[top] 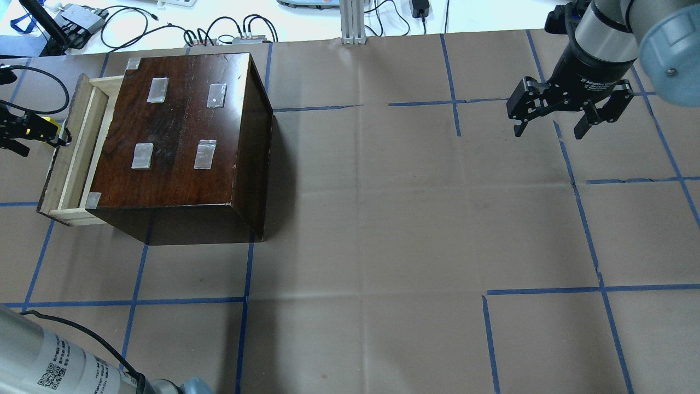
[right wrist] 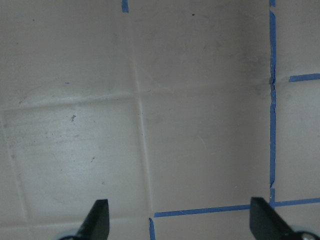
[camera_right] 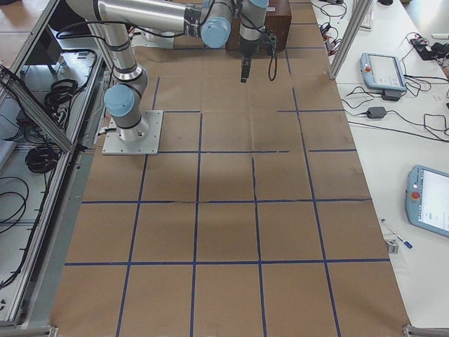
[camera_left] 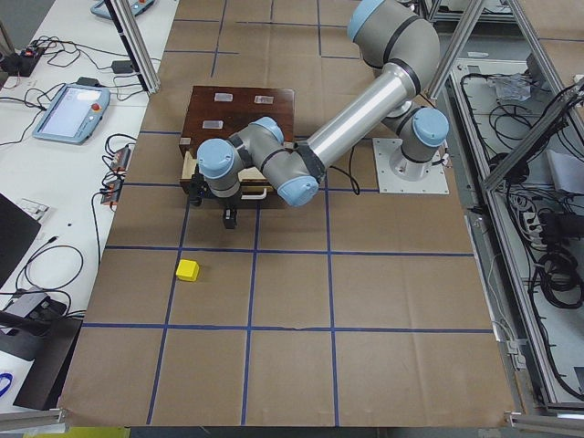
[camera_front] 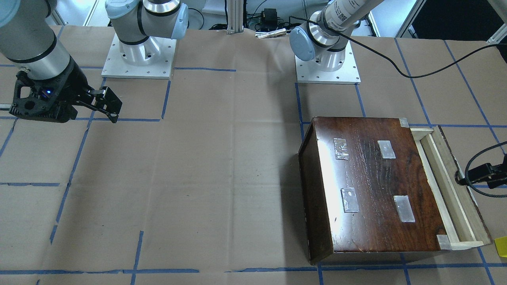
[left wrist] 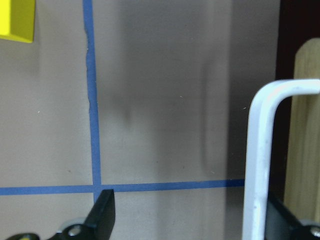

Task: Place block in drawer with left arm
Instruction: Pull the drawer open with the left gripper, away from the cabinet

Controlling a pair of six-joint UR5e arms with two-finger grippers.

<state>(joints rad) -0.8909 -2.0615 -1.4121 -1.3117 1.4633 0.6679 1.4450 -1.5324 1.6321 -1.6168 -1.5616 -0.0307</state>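
The yellow block (camera_left: 187, 270) lies on the table paper to the left of the dark box, apart from everything; a corner of it shows in the left wrist view (left wrist: 15, 20). The drawer (top: 71, 158) of pale wood stands partly pulled out of the dark wooden box (top: 186, 137). My left gripper (left wrist: 195, 225) is open and hangs in front of the drawer's front; a white handle (left wrist: 260, 150) stands between its fingers, close to one finger. It holds nothing. My right gripper (top: 548, 133) is open and empty, far off over the table's other side.
The box top carries several tape patches (top: 157, 90). Blue tape lines (top: 246, 273) cross the brown paper. A black cable (camera_front: 396, 63) runs from the left arm's base over the table. Both arm bases (camera_front: 138, 55) stand at the table's back.
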